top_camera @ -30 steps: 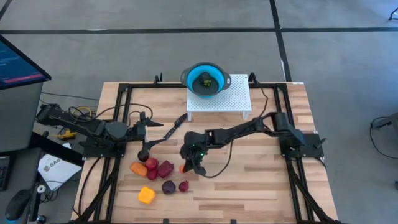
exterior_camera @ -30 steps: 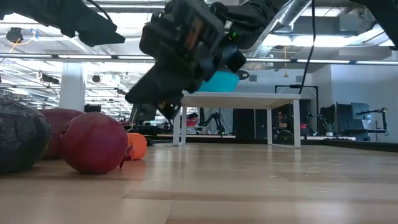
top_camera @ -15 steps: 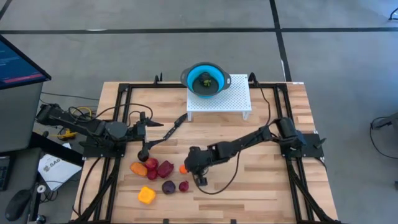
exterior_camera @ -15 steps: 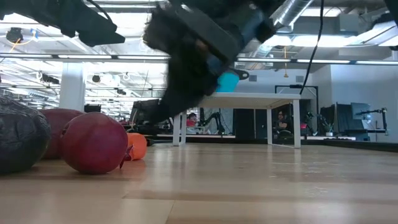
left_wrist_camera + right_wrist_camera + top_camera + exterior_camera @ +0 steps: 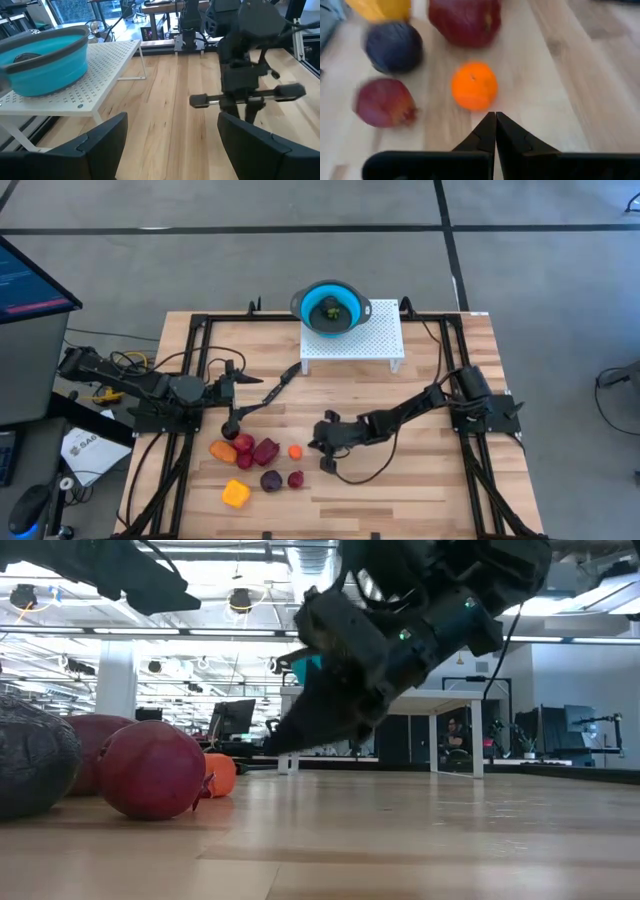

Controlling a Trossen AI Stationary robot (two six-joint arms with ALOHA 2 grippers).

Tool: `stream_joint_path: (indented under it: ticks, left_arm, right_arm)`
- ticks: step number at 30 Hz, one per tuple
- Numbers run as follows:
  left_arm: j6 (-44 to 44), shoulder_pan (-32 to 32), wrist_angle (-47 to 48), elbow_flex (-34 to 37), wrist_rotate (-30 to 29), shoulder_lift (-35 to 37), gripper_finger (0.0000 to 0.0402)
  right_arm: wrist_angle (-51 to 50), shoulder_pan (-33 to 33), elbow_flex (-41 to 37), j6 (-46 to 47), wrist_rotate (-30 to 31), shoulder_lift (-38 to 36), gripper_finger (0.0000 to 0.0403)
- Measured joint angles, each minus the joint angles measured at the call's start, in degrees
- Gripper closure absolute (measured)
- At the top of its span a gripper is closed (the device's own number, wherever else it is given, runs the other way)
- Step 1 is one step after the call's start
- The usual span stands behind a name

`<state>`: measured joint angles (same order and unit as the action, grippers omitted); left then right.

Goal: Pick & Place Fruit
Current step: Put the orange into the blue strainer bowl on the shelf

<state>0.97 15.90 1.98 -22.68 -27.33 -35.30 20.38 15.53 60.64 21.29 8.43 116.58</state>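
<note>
— On the wooden table, where does the right gripper sit?

— It lies low over the boards near the middle, its fingers pressed together with nothing between them. In the right wrist view the closed tips point at a small orange fruit, which lies just beyond them on the bare wood, apart from the tips.

— And the rest of the fruit?

— Grouped on the table's left-front part. From above, the small orange one sits at the cluster's right edge, nearest the right gripper. Beside it is a larger red fruit, with a second red one and an orange fruit further left. In front of those lie a dark purple fruit, a small red one and a blocky yellow piece.

— What about the left gripper?

— It waits at the table's left side, its fingers spread apart and holding nothing. A slim black knife lies on the wood just to its right.

— Is the bowl near any of this?

— No. The blue bowl stands on a white perforated stand at the back of the table, well apart from the fruit. Something dark and greenish rests inside it; what it is cannot be told.
</note>
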Motion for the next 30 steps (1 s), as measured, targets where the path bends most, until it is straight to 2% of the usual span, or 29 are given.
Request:
stream_joint_path:
  ticks: [4, 7, 12, 15, 20, 30]
  left_arm:
    - [0.0, 0.0, -0.3, -0.02, 0.0, -0.01, 0.0101]
    - [0.0, 0.0, -0.37, -0.02, 0.0, -0.01, 0.0101]
    - [0.0, 0.0, -0.48, -0.02, -0.04, -0.01, 0.0101]
    - [0.0, 0.0, -0.68, -0.02, -0.04, -0.01, 0.0101]
    - [0.0, 0.0, -0.87, -0.02, -0.04, -0.01, 0.0101]
    - [0.0, -0.17, -1.27, -0.02, -0.07, -0.01, 0.0101]
  right_arm:
    - [1.45, -0.65, -0.06, -5.38, -0.33, 0.02, 0.0348]
    - [2.96, -1.24, -0.06, -8.88, -0.41, 0.02, 0.0283]
    - [7.53, -1.46, 0.07, -12.72, -1.01, 1.75, 0.0153]
    - [12.71, -1.16, 0.88, -12.74, -1.47, 4.71, 0.0108]
    - [13.19, -0.96, 4.16, -13.01, -1.66, 7.95, 0.0096]
    - [12.41, -1.68, 5.55, -16.95, -2.04, 9.37, 0.0139]
